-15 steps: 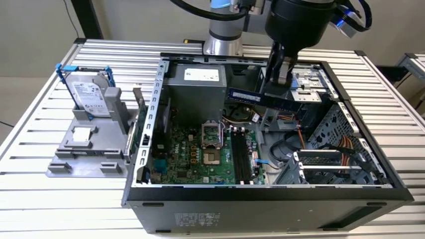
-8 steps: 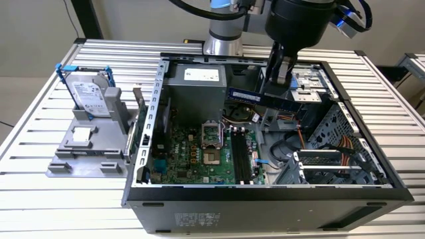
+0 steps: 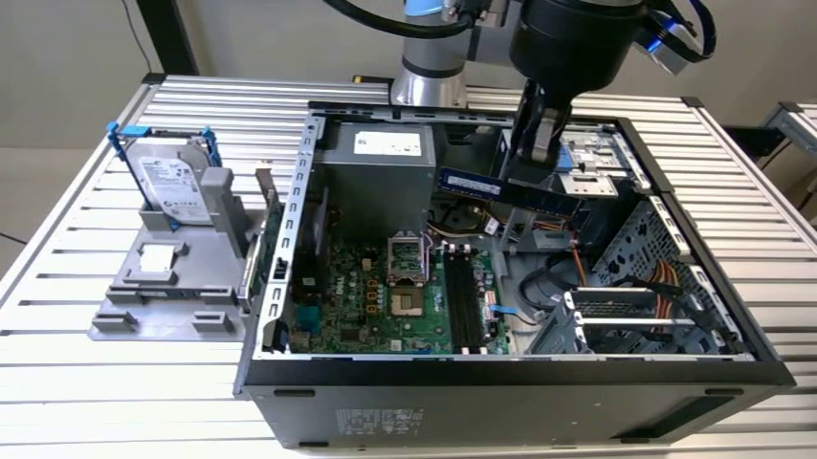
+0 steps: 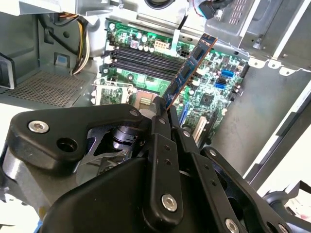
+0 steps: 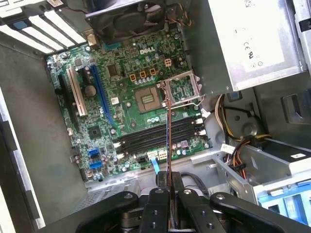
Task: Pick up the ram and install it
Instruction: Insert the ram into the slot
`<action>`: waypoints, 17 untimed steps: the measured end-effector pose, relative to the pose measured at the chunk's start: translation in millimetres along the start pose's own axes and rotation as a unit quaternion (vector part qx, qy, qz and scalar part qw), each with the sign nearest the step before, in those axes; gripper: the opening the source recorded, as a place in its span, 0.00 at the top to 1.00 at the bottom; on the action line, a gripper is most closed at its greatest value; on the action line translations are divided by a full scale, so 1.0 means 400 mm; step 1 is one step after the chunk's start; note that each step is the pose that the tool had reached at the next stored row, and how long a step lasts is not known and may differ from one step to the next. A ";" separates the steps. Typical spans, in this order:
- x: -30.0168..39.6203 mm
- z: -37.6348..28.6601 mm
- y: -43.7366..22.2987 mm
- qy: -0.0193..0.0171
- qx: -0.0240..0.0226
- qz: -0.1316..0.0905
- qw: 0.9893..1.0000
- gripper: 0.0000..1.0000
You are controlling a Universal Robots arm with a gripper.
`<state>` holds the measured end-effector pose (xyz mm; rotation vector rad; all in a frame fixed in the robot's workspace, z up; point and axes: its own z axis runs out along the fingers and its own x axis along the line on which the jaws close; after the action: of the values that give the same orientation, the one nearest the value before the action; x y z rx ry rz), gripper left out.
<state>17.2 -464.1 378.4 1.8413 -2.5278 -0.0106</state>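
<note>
gripper [image 3: 537,155]: fingers clamped on ram [image 3: 508,191]
ram: held in air over motherboard [image 5: 121,97]
computer case [image 3: 511,369]: open, mid worktop [image 3: 77,382]

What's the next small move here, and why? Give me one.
Probably turn the wrist so the ram runs along the memory slots before lowering it. The jaws are shut on the ram above the open case, and in the first wrist view its thin edge crosses the slots instead of lying parallel to them.
</note>
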 end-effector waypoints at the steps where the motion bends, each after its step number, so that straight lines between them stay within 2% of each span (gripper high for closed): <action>1: 0.000 0.000 0.000 0.000 0.000 0.001 1.000 1.00; 17: 0.000 0.000 0.000 0.000 0.000 0.015 1.000 1.00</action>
<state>17.2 -464.1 378.3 1.8029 -2.5556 -0.0110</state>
